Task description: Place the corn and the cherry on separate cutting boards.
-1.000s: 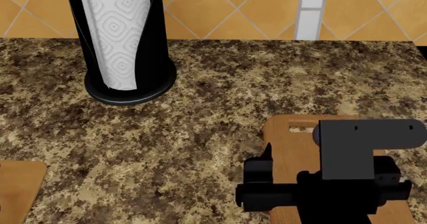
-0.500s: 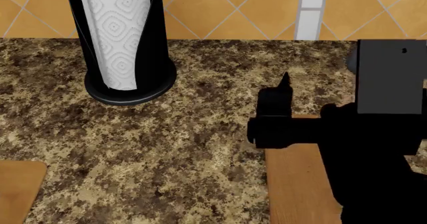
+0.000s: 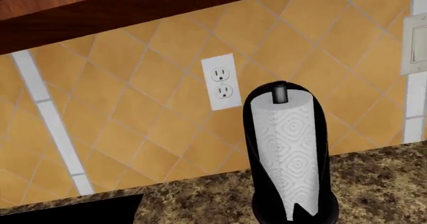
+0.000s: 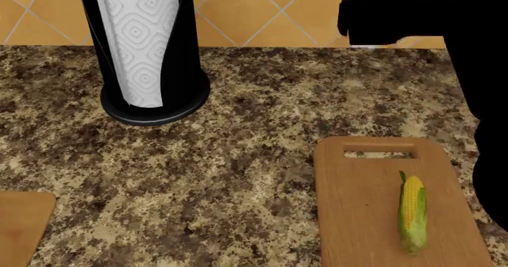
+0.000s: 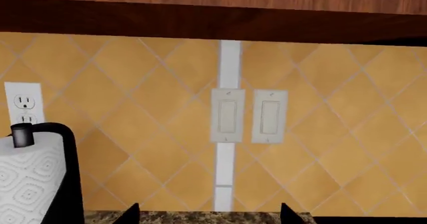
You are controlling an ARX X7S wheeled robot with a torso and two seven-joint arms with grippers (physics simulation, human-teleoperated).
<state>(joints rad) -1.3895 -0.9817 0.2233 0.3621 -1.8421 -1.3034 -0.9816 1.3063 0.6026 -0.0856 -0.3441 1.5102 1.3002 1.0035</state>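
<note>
The corn [image 4: 412,211] lies on the larger cutting board [image 4: 357,201], the one with the slot handle, at the right in the head view. The small plain cutting board [image 4: 20,222] shows only as a corner at the lower left, bare where visible. The cherry is out of view. My right arm [image 4: 413,11] is raised high above the larger board, well clear of the corn. My right gripper [image 5: 210,215] is open and empty and faces the tiled wall. My left gripper shows only at the bottom of the left wrist view.
A black paper towel holder [image 4: 147,47] stands at the back left of the speckled counter and also shows in the left wrist view [image 3: 287,159]. The tiled wall carries an outlet [image 3: 221,82] and two light switches [image 5: 248,115]. A wooden cabinet hangs above.
My right gripper has risen from low over the larger board to high near the wall. The corn it covered now lies uncovered on that board.
</note>
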